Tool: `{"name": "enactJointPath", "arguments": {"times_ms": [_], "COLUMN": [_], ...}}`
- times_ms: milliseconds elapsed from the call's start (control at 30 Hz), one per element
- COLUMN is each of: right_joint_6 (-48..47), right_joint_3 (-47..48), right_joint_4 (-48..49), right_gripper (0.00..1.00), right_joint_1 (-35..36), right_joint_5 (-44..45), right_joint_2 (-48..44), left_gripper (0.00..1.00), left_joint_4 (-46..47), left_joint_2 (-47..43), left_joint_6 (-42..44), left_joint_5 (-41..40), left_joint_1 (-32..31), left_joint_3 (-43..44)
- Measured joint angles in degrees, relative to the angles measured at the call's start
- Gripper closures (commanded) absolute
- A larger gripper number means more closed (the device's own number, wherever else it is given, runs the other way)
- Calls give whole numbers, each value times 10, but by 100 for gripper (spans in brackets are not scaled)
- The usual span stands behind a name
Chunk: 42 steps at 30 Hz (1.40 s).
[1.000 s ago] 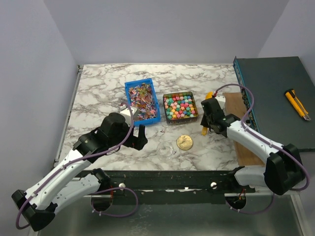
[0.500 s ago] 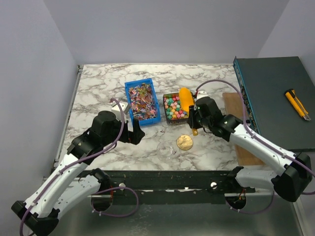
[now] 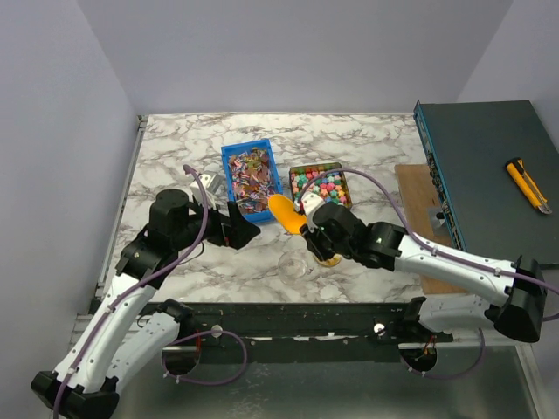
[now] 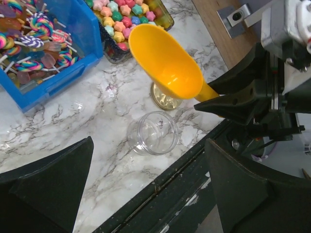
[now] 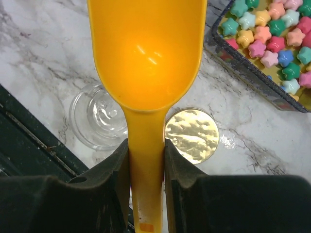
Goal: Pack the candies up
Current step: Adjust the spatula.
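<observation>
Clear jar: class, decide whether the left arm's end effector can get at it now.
Probably yes: the left end effector is open and empty, the clear jar stands uncovered nearby; the scoop hovers close.

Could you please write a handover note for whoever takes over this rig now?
Left end effector: open, empty, near the blue bin.
Right end effector: shut on the empty yellow scoop, held near the clear jar.
Lollipops in the bin, star candies in the dark tray.
Jar empty, gold lid off beside it.
Done: nothing packed.
Left: scoop candies, fill jar, close lid.
</observation>
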Motion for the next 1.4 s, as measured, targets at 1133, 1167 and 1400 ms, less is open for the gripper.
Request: {"name": "enactJointPath", "arguments": {"times_ms": [1133,1167,1400], "right_joint_6": [-220,-221,-224], "right_joint_3": [-31,-31,-31], "right_joint_4": [43,43,44], "right_gripper": [99,99,94], "right_joint_1": [132,132,137], "right_joint_5": [3,3,3], "right_joint_2": [-63,-63,-63], "left_gripper": [59,62,100], "left_joint_4": [33,33,36], "left_joint_2": [55,56,57], "left_joint_6": [-33,-33,-33], "left_joint_5": [183,185,196], "left_joint_1": [42,42,42], "left_joint_3": [-25,-26,-26]}}
